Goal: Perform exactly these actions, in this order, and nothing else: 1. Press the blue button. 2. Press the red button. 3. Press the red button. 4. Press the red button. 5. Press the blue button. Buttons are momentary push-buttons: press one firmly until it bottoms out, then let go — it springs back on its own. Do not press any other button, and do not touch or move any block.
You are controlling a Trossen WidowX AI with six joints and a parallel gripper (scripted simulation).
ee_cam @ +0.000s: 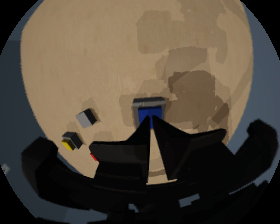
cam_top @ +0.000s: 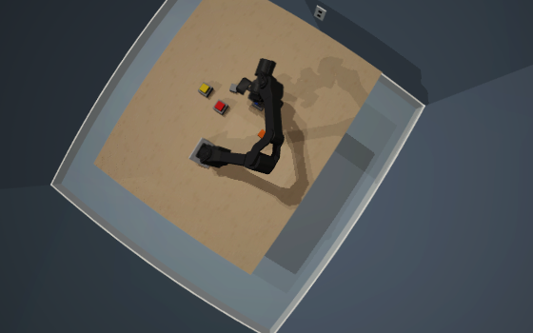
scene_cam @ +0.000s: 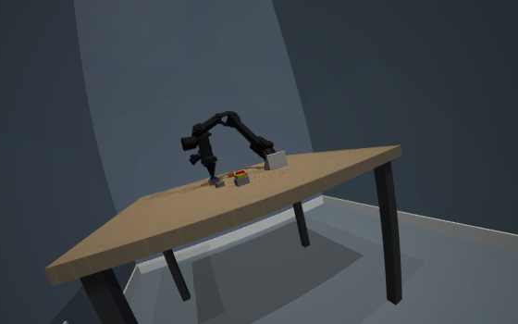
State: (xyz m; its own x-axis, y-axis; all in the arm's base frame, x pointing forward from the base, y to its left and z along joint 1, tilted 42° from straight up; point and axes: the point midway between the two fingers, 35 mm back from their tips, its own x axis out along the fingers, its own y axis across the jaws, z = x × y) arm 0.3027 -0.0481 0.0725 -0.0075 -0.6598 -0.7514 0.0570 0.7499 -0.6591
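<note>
The blue button (cam_top: 256, 104) (scene_cam: 214, 178) (ee_cam: 144, 113) sits in a grey housing, partly hidden by the arm in the top view. My gripper (scene_cam: 212, 176) (ee_cam: 150, 118) is shut and empty, pointing down. Its tips are at the blue button's cap and look to be touching it; how far the cap is pressed cannot be told. The red button (cam_top: 220, 107) (scene_cam: 240, 172) stands apart from the gripper; in the wrist view only a red sliver (ee_cam: 94, 157) shows beside the left finger.
The yellow button (cam_top: 205, 88) (scene_cam: 240, 176) (ee_cam: 67, 144) stands beyond the red one. A small grey block (cam_top: 233, 88) (scene_cam: 219, 184) (ee_cam: 86, 118) lies near the blue button. An orange block (cam_top: 261, 134) (scene_cam: 230, 175) lies between the blue button and the arm's elbow.
</note>
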